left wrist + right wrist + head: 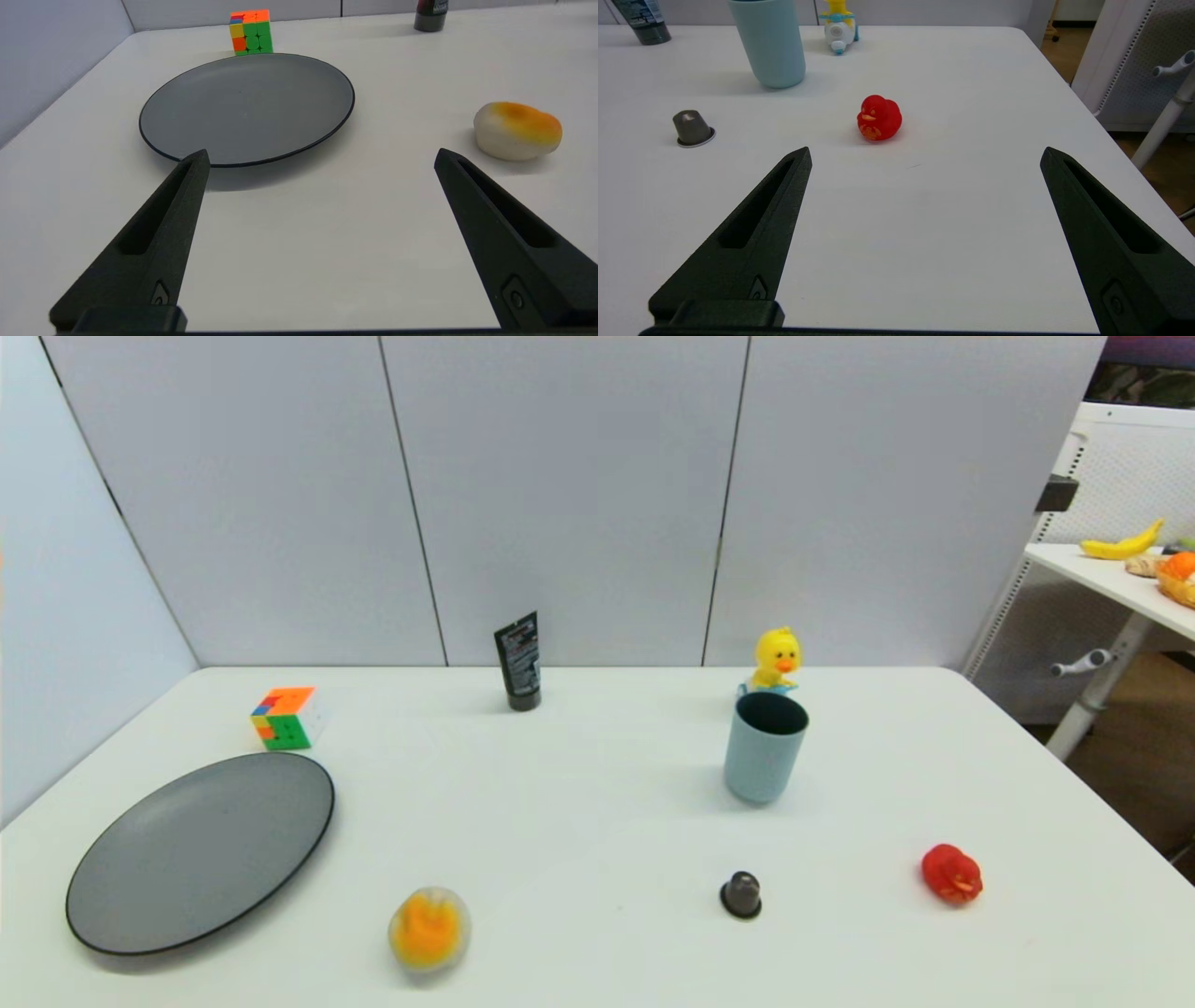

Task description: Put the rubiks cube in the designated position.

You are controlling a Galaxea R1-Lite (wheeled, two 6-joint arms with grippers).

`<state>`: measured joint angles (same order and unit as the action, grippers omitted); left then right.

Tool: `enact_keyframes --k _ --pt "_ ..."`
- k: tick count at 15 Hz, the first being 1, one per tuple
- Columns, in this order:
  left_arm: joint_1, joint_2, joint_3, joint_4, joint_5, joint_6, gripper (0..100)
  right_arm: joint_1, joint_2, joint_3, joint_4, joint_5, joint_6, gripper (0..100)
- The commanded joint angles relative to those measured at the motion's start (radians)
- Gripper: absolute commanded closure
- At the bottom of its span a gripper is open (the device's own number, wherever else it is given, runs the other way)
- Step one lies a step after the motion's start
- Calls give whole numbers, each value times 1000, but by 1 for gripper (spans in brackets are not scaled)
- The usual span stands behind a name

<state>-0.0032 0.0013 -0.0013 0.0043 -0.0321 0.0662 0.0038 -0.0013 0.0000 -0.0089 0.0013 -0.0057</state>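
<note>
We have not started the task: the rubiks cube point(288, 718) stands untouched on the desk point(597, 803), just behind the grey plate point(201, 852). Left gripper point(321, 156) and right gripper point(926, 154) both wait with jaws wide, holding nothing

Pale grey-blue partition panels point(560, 495) behind the white table point(597, 784), joined by thin dark seams, with another panel along the left side. To the right, a white perforated screen point(1120, 457) and a second white desk point(1111, 574) on a white metal leg point(1097, 686), bearing a yellow banana point(1123, 545) and perhaps oranges. Brown floor point(1134, 775) below. Soft, even light, faint shadows.
</note>
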Motion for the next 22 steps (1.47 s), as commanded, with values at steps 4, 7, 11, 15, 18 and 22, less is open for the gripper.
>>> enact_keyframes --k 4,7,11,15,18,22 --pt "0 -1 1 -3 31 -59 0 1 1 0 0 0 0 0" --pt "0 -1 1 -3 31 -59 0 1 1 0 0 0 1 0" --pt "0 -1 1 -3 31 -59 0 1 1 0 0 0 1 0" --pt "0 -1 1 -3 31 -59 0 1 1 0 0 0 1 0" --pt "0 -1 1 -3 31 -59 0 1 1 0 0 0 1 0" --pt "0 -1 1 -3 31 -59 0 1 1 0 0 0 1 0"
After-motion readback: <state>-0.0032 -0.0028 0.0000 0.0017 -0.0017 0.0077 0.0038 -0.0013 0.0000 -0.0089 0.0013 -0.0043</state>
